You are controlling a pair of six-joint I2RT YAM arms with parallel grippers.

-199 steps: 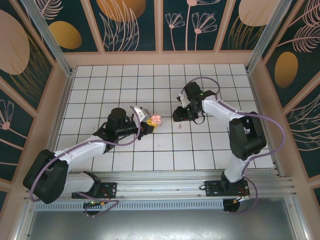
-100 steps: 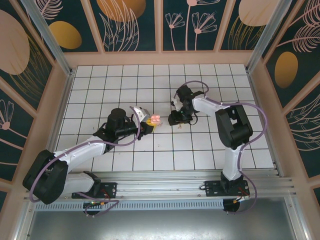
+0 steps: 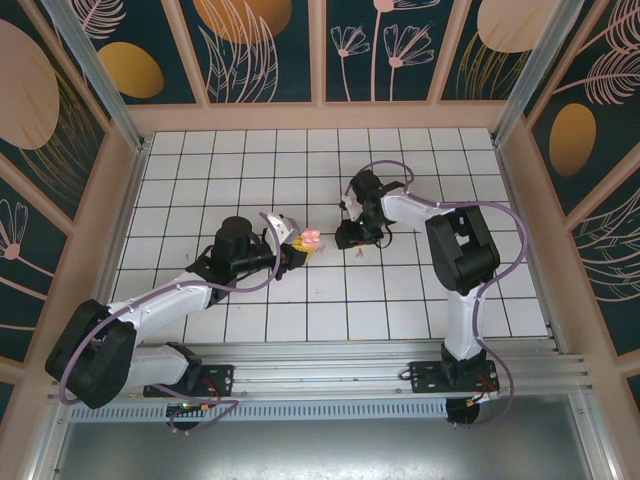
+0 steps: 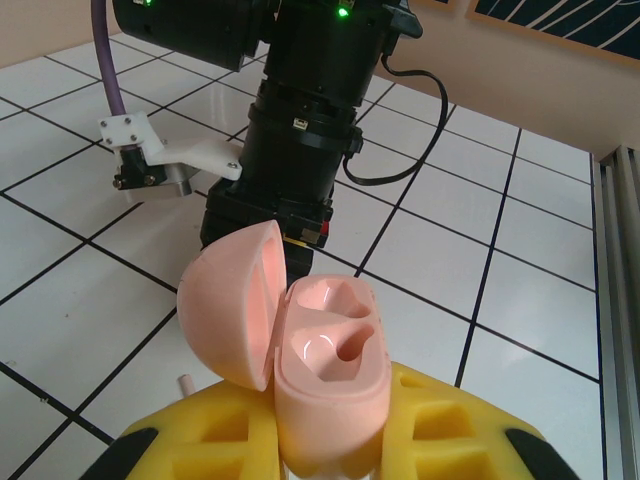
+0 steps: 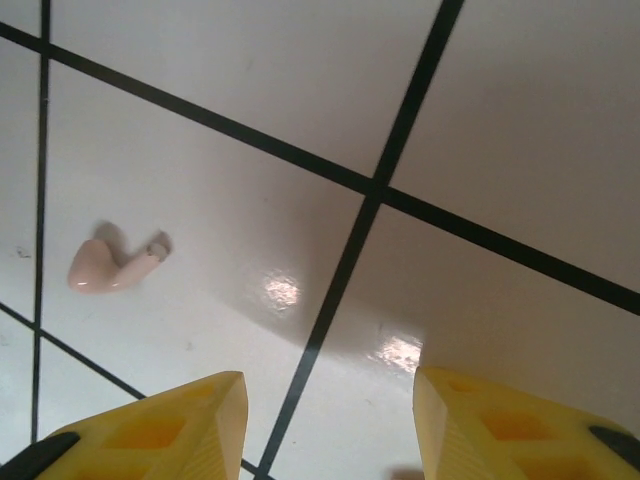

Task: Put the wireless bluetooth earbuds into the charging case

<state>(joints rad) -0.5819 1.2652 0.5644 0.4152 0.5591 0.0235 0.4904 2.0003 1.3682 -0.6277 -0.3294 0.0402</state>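
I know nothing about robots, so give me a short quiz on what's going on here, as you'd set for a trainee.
1. Multiple choice: which end effector grips the charging case? A left, B right, C neither.
2. True or false: the case's lid is shut.
3. Short answer: in the right wrist view, what small pink thing lies on the white tile, left of the open right end effector?

Key:
1. A, the left end effector, with its yellow fingers on either side of the case.
2. False, the lid is swung open.
3. An earbud.
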